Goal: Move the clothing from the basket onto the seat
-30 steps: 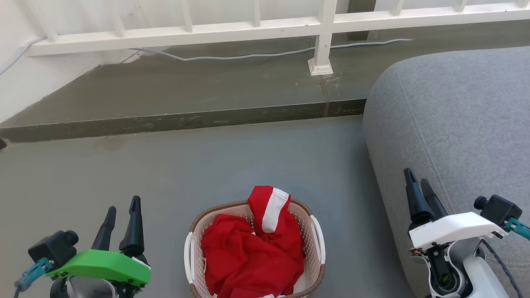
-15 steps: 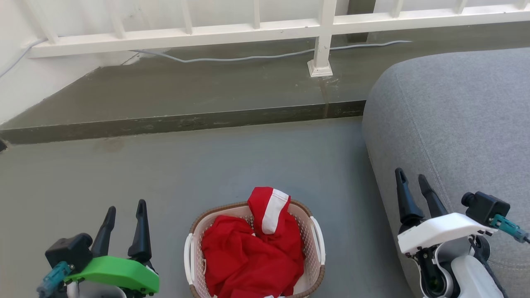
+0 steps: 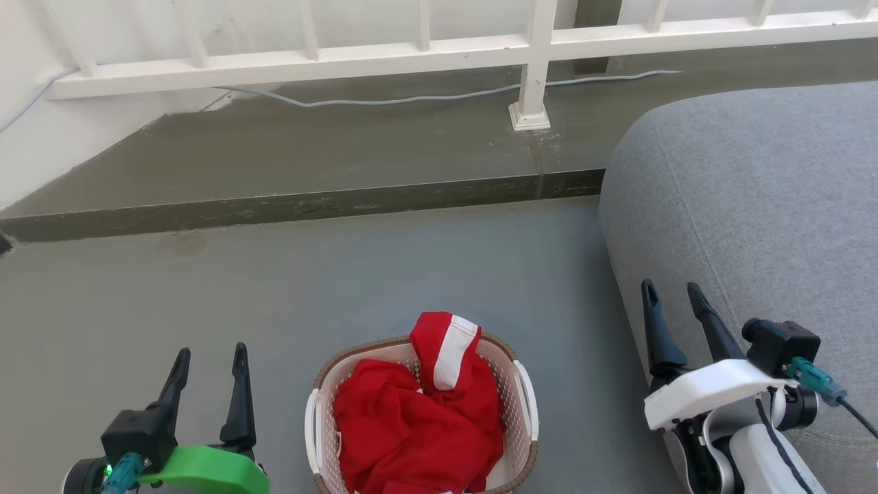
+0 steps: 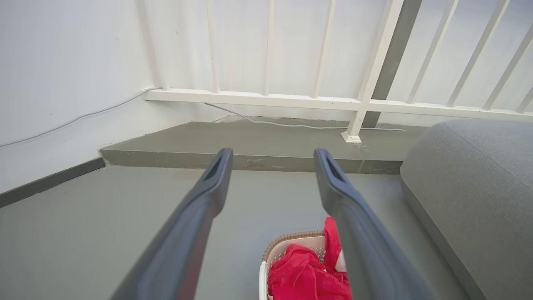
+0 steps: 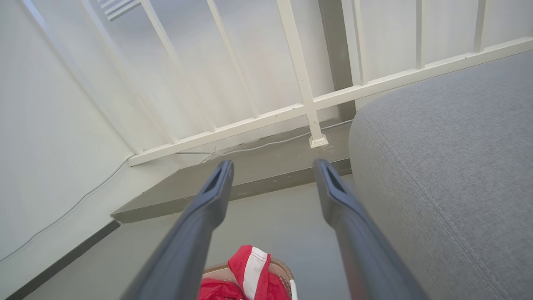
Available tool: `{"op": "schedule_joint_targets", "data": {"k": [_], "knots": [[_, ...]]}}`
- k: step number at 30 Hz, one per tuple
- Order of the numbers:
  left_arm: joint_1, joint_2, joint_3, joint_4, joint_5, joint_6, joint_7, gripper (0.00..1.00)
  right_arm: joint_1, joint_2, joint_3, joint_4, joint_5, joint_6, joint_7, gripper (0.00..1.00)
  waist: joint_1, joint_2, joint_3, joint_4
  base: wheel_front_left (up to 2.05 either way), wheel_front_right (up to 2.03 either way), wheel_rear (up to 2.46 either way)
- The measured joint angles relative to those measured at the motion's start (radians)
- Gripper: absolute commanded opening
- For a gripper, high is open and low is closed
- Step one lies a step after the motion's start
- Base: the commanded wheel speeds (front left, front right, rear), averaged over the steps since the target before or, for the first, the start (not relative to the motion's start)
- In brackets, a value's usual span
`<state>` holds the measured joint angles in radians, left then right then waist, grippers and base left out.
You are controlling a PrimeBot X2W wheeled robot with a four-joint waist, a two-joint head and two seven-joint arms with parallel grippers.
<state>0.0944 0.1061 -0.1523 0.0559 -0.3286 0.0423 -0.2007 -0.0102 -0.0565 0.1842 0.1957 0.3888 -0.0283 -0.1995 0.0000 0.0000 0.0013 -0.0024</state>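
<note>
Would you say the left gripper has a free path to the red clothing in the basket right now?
Probably yes: the left gripper is open and empty, beside the basket over bare floor, and the clothing is heaped above its rim with nothing covering it.

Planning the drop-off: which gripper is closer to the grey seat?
The right gripper, with the white housing: it overlaps the seat edge in the head view. The green-housed left gripper is over floor, beyond the basket.

Green-cased left tool, white-cased right tool, long dark fingers, black cameras, teal plugs.
</note>
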Motion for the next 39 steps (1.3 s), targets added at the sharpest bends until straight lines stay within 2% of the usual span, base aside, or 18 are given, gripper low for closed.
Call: {"op": "schedule_joint_targets", "data": {"k": [17,39], "knots": [[0.021,0.007,-0.012,-0.035,0.216,0.030,-0.048,1.00,0.000,-0.001,0.041,-0.020,-0.221,-0.026,-0.051,1.00,0.0000,0.0000,-0.001,-0.002,0.00,0.00,0.00],[0.030,0.008,-0.006,-0.031,0.219,0.030,-0.048,1.00,0.000,-0.001,0.033,-0.020,-0.220,-0.026,-0.051,1.00,0.0000,0.0000,0.001,-0.003,0.00,0.00,0.00]]}}
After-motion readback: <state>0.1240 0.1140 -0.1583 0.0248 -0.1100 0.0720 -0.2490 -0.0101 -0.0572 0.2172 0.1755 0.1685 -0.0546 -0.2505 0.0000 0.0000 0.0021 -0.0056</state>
